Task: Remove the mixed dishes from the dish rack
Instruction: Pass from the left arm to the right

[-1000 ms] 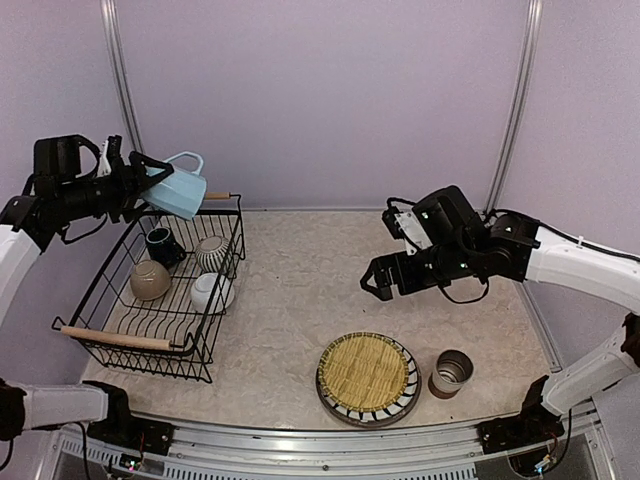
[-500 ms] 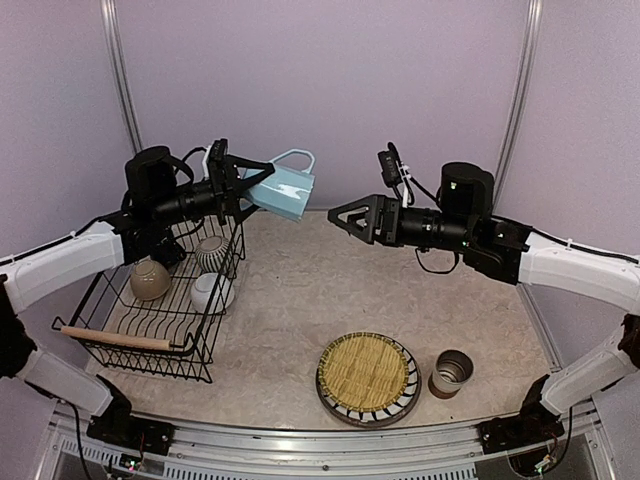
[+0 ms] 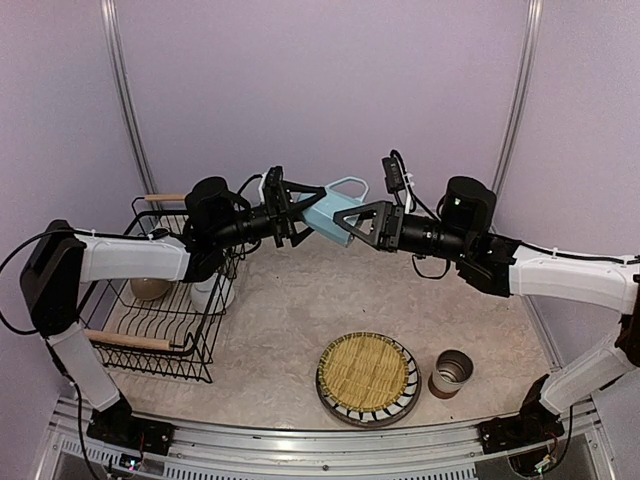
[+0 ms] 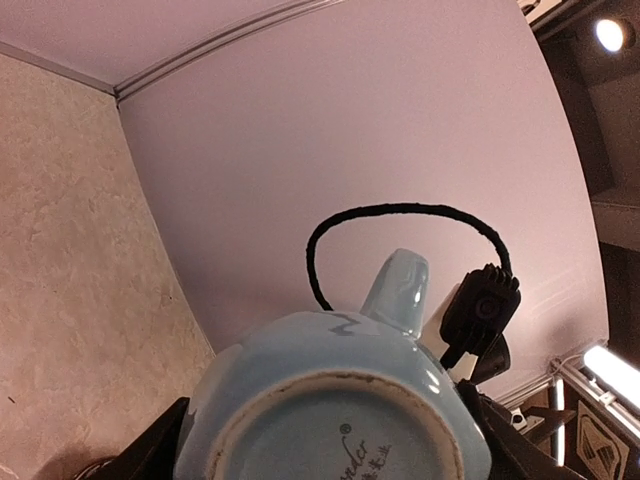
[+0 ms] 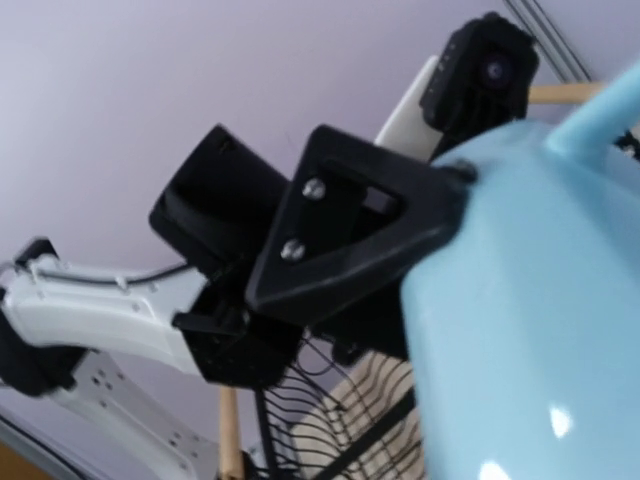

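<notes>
Three dishes lie unloaded at 5 o'clock: striped plate point(image 3: 402, 404), yellow mat point(image 3: 365, 372), brown-white cup point(image 3: 450, 372). Left gripper point(image 3: 305, 213) clamps light blue mug point(image 3: 335, 215) mid-air at centre; right gripper point(image 3: 358, 222) meets it, grip indeterminate. Beige bowl point(image 3: 148, 290) and white bowl point(image 3: 210, 296) wait in dish rack point(image 3: 190, 362), 9 o'clock.

The only writing I can find is on the underside of the light blue mug point(image 4: 335, 400), seen from the left wrist camera: a small dark maker's stamp point(image 4: 372, 462) printed inside the pale foot ring. It is a slanted script word with a tiny circled mark above it. The bottom edge of the view cuts it off, so only something like "nder" can be made out, and I cannot vouch for the whole word.
</notes>
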